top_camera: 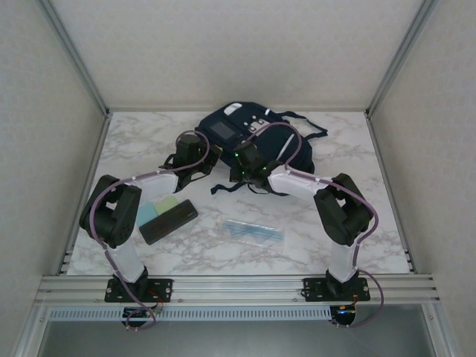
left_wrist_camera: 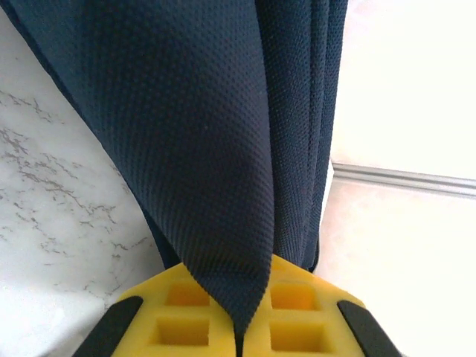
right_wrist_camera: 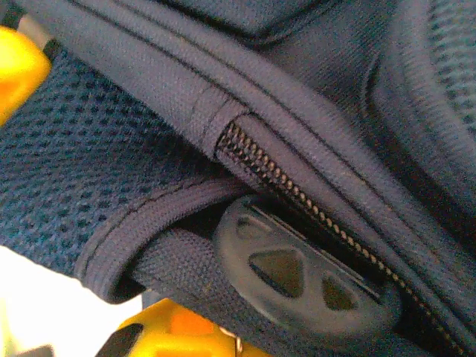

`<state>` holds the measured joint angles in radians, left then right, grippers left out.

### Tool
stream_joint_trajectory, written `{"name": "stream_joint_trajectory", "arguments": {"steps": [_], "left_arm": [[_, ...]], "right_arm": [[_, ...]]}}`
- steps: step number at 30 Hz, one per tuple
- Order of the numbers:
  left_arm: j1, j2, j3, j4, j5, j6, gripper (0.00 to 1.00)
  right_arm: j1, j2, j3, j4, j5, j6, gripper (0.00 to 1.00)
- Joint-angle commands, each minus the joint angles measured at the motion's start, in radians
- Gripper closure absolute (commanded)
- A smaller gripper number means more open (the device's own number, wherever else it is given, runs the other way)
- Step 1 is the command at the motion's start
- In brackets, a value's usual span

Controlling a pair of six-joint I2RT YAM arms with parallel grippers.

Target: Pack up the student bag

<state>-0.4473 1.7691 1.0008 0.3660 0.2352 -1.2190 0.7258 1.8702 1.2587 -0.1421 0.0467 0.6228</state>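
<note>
My left fingers (left_wrist_camera: 245,343) are closed tight on a fold of the student bag (top_camera: 249,120), and its navy cloth rises straight up from between them. My right fingers (right_wrist_camera: 186,331) are shut too, on the bag's webbing edge. Just above them sit a dark zipper pull (right_wrist_camera: 297,277) and the zipper teeth (right_wrist_camera: 297,195). The bag lies on the desk (top_camera: 134,145), directly ahead of both.
</note>
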Motion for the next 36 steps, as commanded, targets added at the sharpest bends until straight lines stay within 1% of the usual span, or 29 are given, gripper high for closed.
{"name": "stream_joint_trajectory", "arguments": {"steps": [1,3,4,11,15,19,23,26,28,29,31,33,34,36], "left_arm": [[0.031,-0.003,0.054,0.048,0.077,0.045,1.00],[0.036,0.003,0.066,0.043,0.079,0.054,1.00],[0.038,0.005,0.072,0.039,0.082,0.058,1.00],[0.057,0.016,0.095,0.023,0.089,0.084,1.00],[0.079,0.032,0.120,-0.007,0.099,0.131,1.00],[0.102,0.080,0.160,-0.009,0.147,0.183,1.00],[0.118,0.142,0.212,-0.010,0.191,0.254,1.00],[0.135,0.193,0.276,-0.053,0.218,0.323,1.00],[0.147,0.239,0.349,-0.105,0.230,0.368,1.00],[0.152,0.262,0.386,-0.131,0.232,0.383,1.00],[0.159,0.313,0.463,-0.171,0.247,0.393,1.00],[0.160,0.365,0.531,-0.196,0.277,0.367,1.00],[0.159,0.378,0.544,-0.195,0.299,0.343,0.91],[0.150,0.378,0.536,-0.200,0.325,0.302,0.61]], "right_arm": [[-0.062,-0.005,0.000,-0.192,-0.219,-0.005,1.00],[-0.072,-0.009,-0.011,-0.246,-0.276,-0.002,1.00],[-0.072,-0.013,-0.015,-0.278,-0.285,-0.007,1.00],[-0.076,-0.074,-0.033,-0.500,-0.236,-0.049,1.00],[-0.093,-0.098,-0.023,-0.661,-0.216,-0.120,1.00],[-0.106,-0.129,-0.040,-0.747,-0.179,-0.181,1.00],[-0.127,-0.120,-0.021,-0.861,-0.088,-0.260,1.00],[-0.154,-0.117,-0.009,-0.926,-0.033,-0.299,1.00],[-0.170,-0.120,-0.002,-0.949,-0.015,-0.307,1.00],[-0.171,-0.121,0.003,-0.948,-0.019,-0.307,1.00],[-0.172,-0.121,0.011,-0.915,-0.106,-0.301,1.00],[-0.169,-0.113,0.024,-0.857,-0.222,-0.279,1.00],[-0.166,-0.107,0.030,-0.826,-0.263,-0.263,1.00],[-0.160,-0.087,0.049,-0.737,-0.360,-0.226,1.00]]}}
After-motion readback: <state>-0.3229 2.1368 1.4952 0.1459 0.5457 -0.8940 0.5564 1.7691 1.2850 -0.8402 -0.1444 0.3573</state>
